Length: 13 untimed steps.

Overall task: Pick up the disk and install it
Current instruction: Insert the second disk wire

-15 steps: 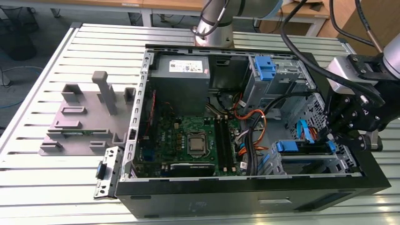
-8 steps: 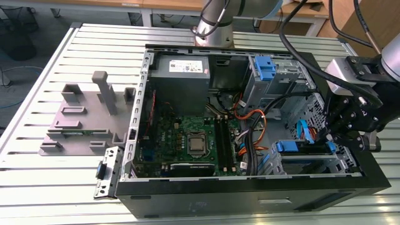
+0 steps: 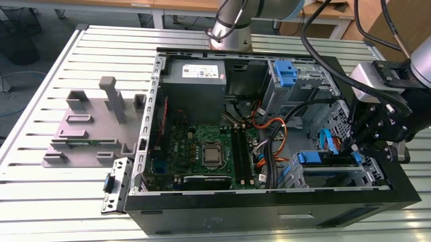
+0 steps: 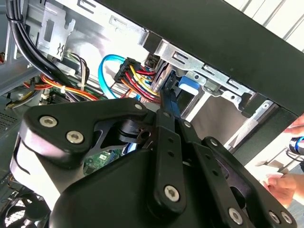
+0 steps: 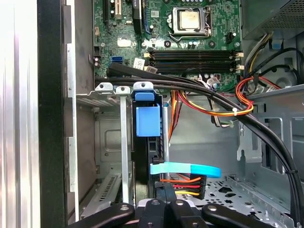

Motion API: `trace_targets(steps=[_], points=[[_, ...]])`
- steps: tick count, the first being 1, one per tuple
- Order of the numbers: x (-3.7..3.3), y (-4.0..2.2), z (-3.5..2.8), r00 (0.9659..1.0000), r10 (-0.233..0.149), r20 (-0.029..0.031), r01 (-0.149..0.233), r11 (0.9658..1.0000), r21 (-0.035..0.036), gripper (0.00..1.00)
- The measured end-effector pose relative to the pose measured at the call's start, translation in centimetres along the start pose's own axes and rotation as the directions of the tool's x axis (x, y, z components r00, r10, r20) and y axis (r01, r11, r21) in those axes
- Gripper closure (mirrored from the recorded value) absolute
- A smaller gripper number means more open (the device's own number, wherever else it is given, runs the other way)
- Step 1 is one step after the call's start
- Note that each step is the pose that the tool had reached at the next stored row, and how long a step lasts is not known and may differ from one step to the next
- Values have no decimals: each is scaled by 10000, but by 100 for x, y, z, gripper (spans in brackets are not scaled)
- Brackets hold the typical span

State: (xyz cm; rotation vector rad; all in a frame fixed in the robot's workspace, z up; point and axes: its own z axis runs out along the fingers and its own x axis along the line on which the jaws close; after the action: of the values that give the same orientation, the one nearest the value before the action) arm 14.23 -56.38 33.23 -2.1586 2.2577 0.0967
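The disk (image 5: 151, 152) stands edge-on in the drive cage (image 5: 124, 142) at the corner of the open computer case (image 3: 269, 206), its blue carrier tab (image 5: 147, 121) facing the motherboard. In the exterior view its blue carrier (image 3: 316, 157) shows in the cage at the right. My gripper (image 3: 355, 148) hangs just over that cage. In both wrist views its fingers meet at the disk's cable end, gripper (image 5: 164, 192) and gripper (image 4: 167, 95), shut with nothing seen between them. A blue data cable (image 5: 185, 169) and coloured power wires (image 5: 183, 186) lie beside the tips.
Thick black cables (image 5: 199, 90) cross above the cage. The motherboard (image 3: 202, 151) and power-supply box (image 3: 195, 80) fill the case's left. A second blue bracket (image 3: 286, 73) sits at the back. A grey fixture (image 3: 88, 126) stands left of the case. A person's hand (image 4: 285, 183) is nearby.
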Motion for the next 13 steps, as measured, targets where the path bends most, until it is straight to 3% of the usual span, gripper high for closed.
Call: trace_targets(steps=[2, 10, 13], points=[[-2, 1, -23, 10000, 0, 13, 0, 10000, -2, 89], [-13, 8, -239, 10000, 1, -3, -1, 10000, 0, 89], [-14, 9, -264, 10000, 0, -1, 0, 10000, 0, 89]])
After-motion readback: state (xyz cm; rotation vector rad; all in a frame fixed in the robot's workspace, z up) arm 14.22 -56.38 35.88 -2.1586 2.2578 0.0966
